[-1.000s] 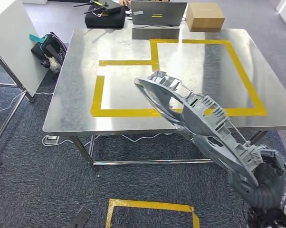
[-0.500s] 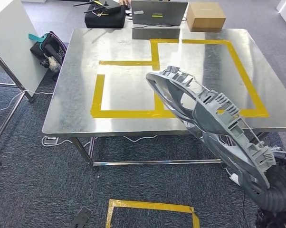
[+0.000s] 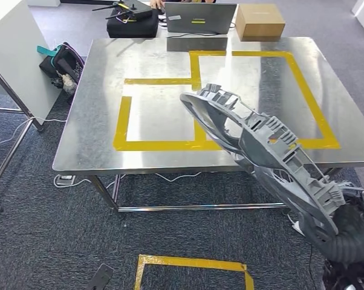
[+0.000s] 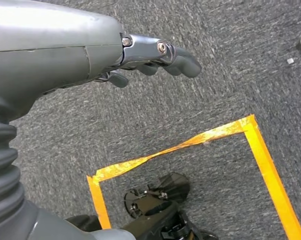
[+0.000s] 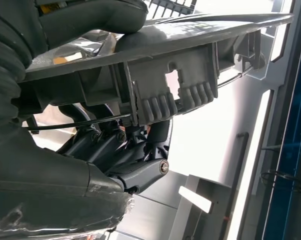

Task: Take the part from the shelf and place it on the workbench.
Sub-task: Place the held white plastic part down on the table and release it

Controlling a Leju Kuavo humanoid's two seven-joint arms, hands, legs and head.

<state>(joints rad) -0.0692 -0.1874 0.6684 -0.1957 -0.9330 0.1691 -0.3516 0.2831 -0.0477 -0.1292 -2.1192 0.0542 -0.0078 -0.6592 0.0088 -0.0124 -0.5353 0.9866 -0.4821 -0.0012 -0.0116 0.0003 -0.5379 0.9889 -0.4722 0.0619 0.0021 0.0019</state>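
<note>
A grey carpeted floor [image 3: 43, 241] surrounded a steel workbench [image 3: 103, 96], whose near edge ran across the middle of the head view above its chrome legs. Yellow tape [image 3: 125, 112] marked two adjoining rectangles on the benchtop; a further taped outline [image 3: 189, 261] lay on the carpet in front of it. Beyond the far edge of the bench stood a laptop [image 3: 198, 17], a cardboard box [image 3: 260, 21] and a black case [image 3: 133, 23]. To the left, a white board [image 3: 16, 54] leaned on a metal stand, with a dark bag [image 3: 63, 60] between it and the bench. Open carpet lay along the near and left sides.

The part [image 3: 257, 145], a long grey moulded plastic frame with ribs and clips, was held tilted in the air, its far end above the middle of the bench and its near end past the bench edge. The right hand [image 5: 115, 145] gripped that near end, thumb above, dark fingers [image 5: 141, 172] curled beneath. The left hand [image 4: 103, 55] hung over the carpet, holding nothing, fingers [image 4: 179, 57] extended and lightly curved.
</note>
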